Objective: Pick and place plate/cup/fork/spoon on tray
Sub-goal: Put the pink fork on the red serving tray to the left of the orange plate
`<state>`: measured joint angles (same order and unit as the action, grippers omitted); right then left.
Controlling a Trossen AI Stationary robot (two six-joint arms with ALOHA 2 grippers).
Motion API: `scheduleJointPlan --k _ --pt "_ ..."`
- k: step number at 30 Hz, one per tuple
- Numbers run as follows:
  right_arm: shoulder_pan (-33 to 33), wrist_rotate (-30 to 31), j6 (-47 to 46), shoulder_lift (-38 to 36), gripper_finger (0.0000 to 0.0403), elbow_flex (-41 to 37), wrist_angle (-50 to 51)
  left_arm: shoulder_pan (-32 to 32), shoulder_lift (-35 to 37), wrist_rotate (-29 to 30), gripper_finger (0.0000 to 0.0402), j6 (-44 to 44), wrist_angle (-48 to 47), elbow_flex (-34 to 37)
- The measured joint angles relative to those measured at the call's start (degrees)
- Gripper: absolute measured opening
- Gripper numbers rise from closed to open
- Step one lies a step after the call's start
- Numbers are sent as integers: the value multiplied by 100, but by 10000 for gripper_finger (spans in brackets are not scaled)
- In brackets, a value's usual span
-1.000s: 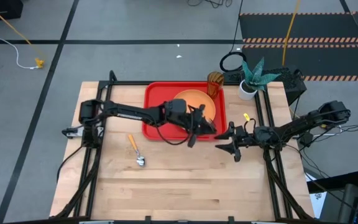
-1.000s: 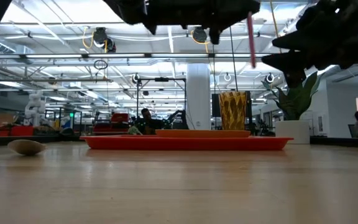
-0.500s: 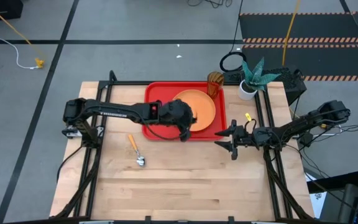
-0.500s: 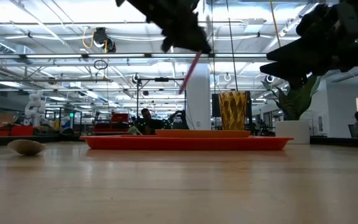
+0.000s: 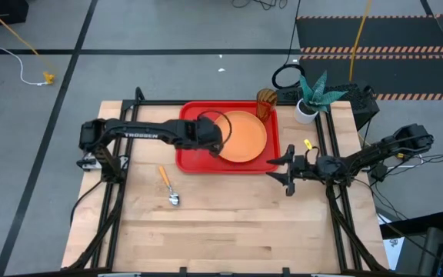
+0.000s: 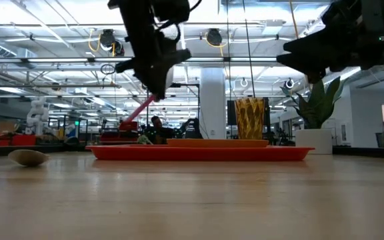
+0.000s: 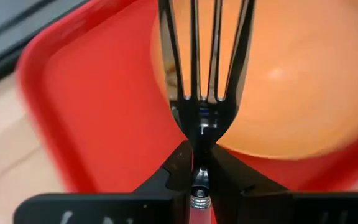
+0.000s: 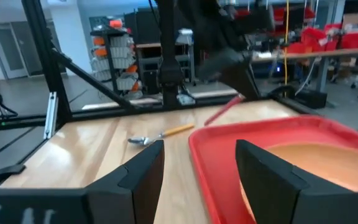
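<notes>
Left gripper (image 7: 197,163) clamped on fork (image 7: 205,93), we note, above red tray (image 5: 191,158) at nine o'clock of plate (image 5: 244,136), right gripper (image 5: 285,171) parted at tray's four o'clock, spoon (image 5: 168,185) on table (image 5: 229,231).

in the left wrist view the fork (image 7: 205,93) runs off the frame's top, so its tine tips are cut away, and the pink handle is mostly hidden between the left gripper's (image 7: 196,163) dark fingers. the plate (image 7: 291,68) and the tray (image 7: 98,106) are soft and blurred there, both clipped by the edges. from above, the fork is too small to make out under the left arm. in the low view the right gripper (image 6: 312,53) is a dark shape cut by the frame's top, and the spoon (image 6: 27,157) shows only its bowl.
</notes>
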<state>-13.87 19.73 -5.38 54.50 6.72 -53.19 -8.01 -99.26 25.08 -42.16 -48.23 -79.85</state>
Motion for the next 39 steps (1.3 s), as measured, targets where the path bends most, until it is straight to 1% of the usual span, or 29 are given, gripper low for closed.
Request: scheduleJointPlan --k 5,7,11,16,21,27,34,39 --pt "0 -23 250 0 192 2 -385 -332 -82 13 37 -1334 -660 0" --pt "0 -24 309 -2 192 2 -498 -456 -124 -28 37 -1598 -707 2" --pt "0 -26 312 -4 192 2 -515 -804 -412 -157 37 -1577 -554 -9" --pt "-9 -48 292 -8 192 4 -533 -1180 -846 -878 37 -1535 -388 -4" --pt "-9 -113 163 -7 192 4 -528 -1353 -1033 -1279 37 -1429 -61 0" --pt "-11 -210 159 -9 192 4 -616 -1505 -1106 -1435 37 -1456 -126 4" --pt "-11 -501 154 -9 192 4 -703 -1587 -1097 -1462 37 -1535 311 2" --pt "-13 -667 89 -11 192 4 -780 -1584 -1099 -1458 37 -1654 409 2"
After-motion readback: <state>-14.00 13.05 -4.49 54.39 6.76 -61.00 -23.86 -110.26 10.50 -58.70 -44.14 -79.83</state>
